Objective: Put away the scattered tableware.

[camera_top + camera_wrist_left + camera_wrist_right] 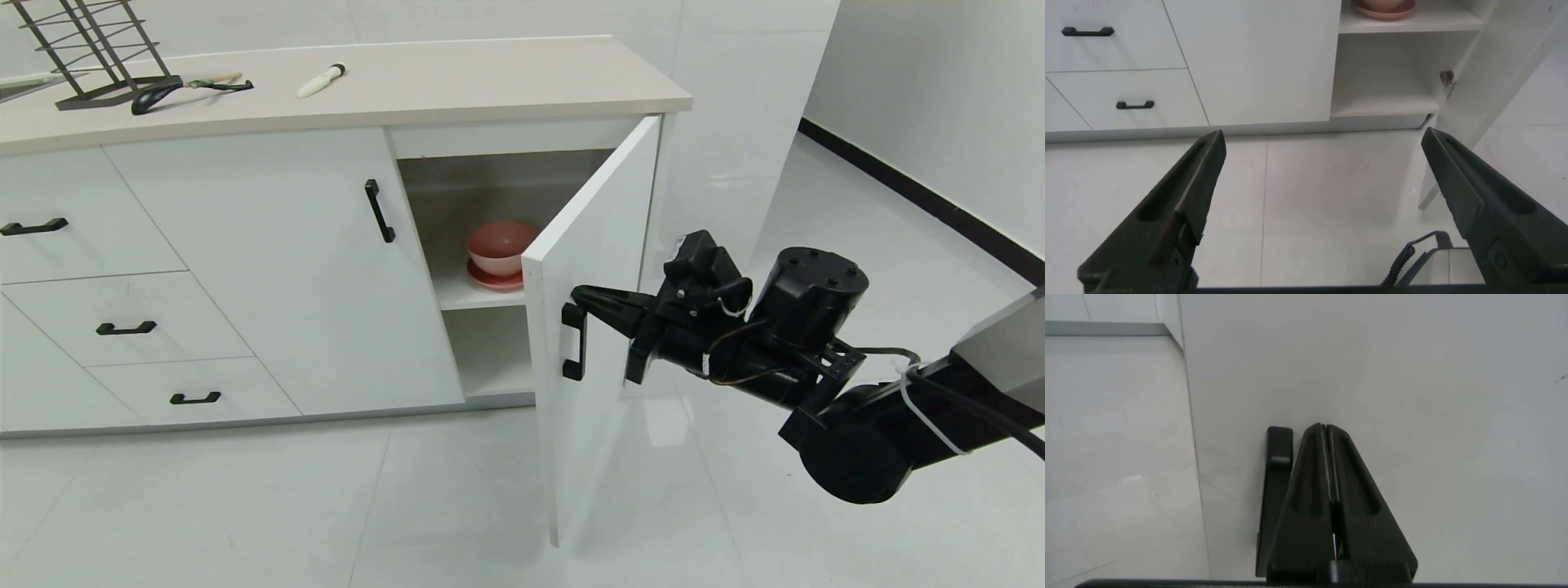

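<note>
**Right hand** at the open cupboard. Its two black fingers were seen pressed flat together, with only a thin seam between them and nothing pinched in it. The joined tips were placed at the upper end of the black bar handle on the white cupboard door, which was swung wide open. In the right wrist view the handle was seen just beside and partly behind the closed fingers. Whether it was actually touched could not be told.

**Left hand**. Its fingers were spread wide apart and nothing was held. The hand was poised over the pale tiled floor in front of the cupboard.

**Tableware.** A round pink bowl was set on a flat pink plate on the upper shelf inside the open compartment. On the beige bench above, a white-handled utensil and a black spoon-shaped utensil with a pale wooden handle were found lying near each other. The black utensil was placed just beside the base of a black wire rack.
</note>
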{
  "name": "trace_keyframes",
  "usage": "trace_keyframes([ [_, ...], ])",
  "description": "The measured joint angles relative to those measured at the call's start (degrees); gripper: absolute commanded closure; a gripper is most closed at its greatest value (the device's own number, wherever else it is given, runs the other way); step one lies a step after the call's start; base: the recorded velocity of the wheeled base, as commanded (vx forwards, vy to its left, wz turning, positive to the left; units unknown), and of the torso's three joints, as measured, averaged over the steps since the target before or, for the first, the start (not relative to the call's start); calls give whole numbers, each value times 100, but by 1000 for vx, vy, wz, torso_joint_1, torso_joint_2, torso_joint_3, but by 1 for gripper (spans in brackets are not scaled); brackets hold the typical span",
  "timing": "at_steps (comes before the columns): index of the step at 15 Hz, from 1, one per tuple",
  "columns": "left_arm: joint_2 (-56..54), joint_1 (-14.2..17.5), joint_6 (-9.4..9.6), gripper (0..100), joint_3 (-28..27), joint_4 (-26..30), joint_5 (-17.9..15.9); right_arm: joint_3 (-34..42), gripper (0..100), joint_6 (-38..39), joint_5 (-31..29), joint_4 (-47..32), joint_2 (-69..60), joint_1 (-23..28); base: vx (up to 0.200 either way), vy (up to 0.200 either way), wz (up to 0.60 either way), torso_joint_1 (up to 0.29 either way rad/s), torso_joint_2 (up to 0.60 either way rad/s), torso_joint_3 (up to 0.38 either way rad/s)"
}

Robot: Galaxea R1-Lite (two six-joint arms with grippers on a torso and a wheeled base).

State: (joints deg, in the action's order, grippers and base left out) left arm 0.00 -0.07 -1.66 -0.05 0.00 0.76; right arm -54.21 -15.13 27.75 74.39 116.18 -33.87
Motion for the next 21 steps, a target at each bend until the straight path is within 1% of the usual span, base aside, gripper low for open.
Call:
trace_keyframes([
  [6, 0, -2, -4, 0, 2, 0, -7, -306, 100, 2, 0, 4, 215, -96, 0, 0, 0, 0, 0, 0],
  [10, 0, -2, -1, 0, -2, 0, -7, -653, 100, 11, -9, 12, 397, -212, 0, 0, 0, 0, 0, 0],
  [15, 0, -4, -9, 0, 2, 0, -5, -1095, 100, 13, -5, 11, 712, -240, 0, 0, 0, 0, 0, 0],
  [21, 0, 0, -11, 0, 5, 0, 0, -2013, 100, 38, -7, 83, 1193, -277, 0, 0, 0, 0, 0, 0],
])
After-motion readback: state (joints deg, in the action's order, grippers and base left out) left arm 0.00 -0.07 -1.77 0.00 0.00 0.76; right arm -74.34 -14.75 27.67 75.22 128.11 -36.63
